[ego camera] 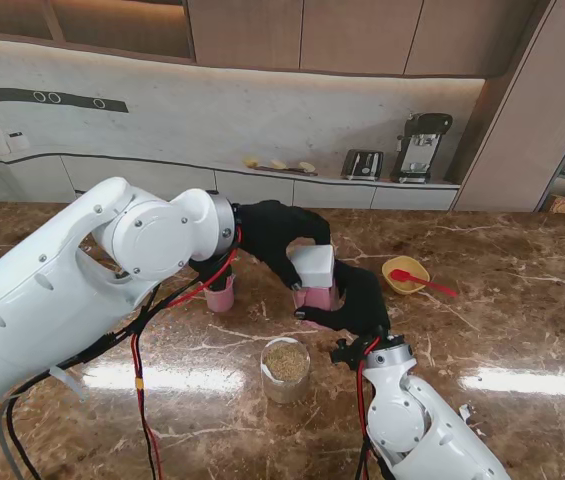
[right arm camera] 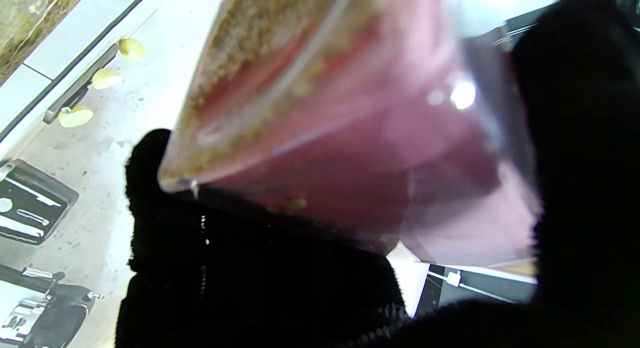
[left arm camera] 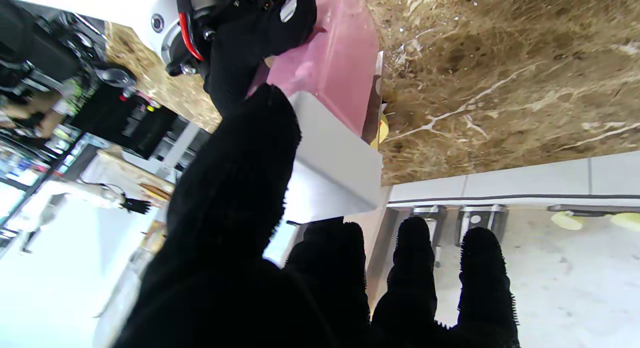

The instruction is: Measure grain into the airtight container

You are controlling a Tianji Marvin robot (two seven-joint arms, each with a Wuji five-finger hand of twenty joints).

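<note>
Nearest on the bench (ego camera: 522, 340) stands one clear glass jar (ego camera: 286, 369), open and holding brown grain. Just beyond it, the right robot hand (ego camera: 359, 300) grips the pink airtight container (ego camera: 317, 296) low on its body; the right wrist view shows grain inside the tinted wall. The left robot hand (ego camera: 274, 238) reaches in from the left, thumb and fingers closed on the container's white lid (ego camera: 313, 266).

The step looks like working the lid. To do it well, the right robot hand should keep the body steady above the bench while the left moves the lid straight, not skewed, so no grain spills.

Left of the container sits one smaller pink cup (ego camera: 221, 296), partly hidden. To the right, well apart, lie one yellow bowl (ego camera: 404, 273) and one red spoon (ego camera: 422, 282) resting across it.
</note>
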